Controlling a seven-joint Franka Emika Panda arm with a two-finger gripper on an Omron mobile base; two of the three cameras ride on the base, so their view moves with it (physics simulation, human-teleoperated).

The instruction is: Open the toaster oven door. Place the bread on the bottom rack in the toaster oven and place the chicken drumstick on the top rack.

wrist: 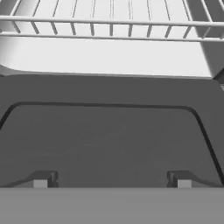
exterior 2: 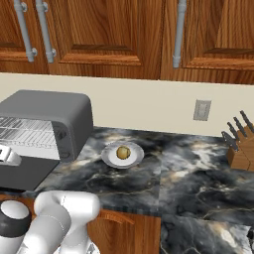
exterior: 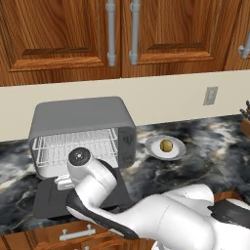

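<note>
The gripper [wrist: 112,179] is hovering with fingers [wrist: 41,179] spread wide, holding nothing, above the lowered toaster oven door [wrist: 109,135].

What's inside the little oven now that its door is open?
Inside the toaster oven, silver wire racks show, with no food on the parts in view. The robot's arm covers the lower middle, so that spot can't be checked. The bread sits on a plate outside.
</note>
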